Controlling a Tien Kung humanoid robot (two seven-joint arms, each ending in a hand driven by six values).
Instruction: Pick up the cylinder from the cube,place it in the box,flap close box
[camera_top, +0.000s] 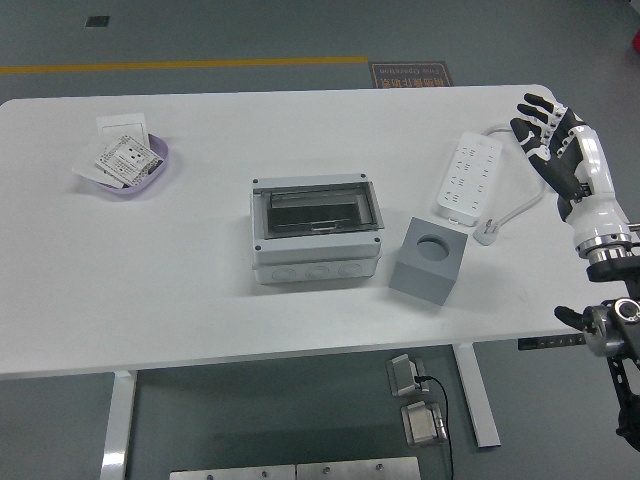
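Note:
A grey cube (430, 259) stands right of centre on the white table (200, 260), with a round hole in its top face; no cylinder shows on or in it. Left of the cube sits a grey box (316, 230) with its clear flap lying shut over the top. My right hand (545, 128) hangs over the table's far right corner, beyond the cube, its fingers spread and holding nothing. My left arm is out of view.
A white power strip (468, 178) with its cable and plug (488, 229) lies between my right hand and the cube. A purple bowl (128, 166) holding paper packets sits at the far left.

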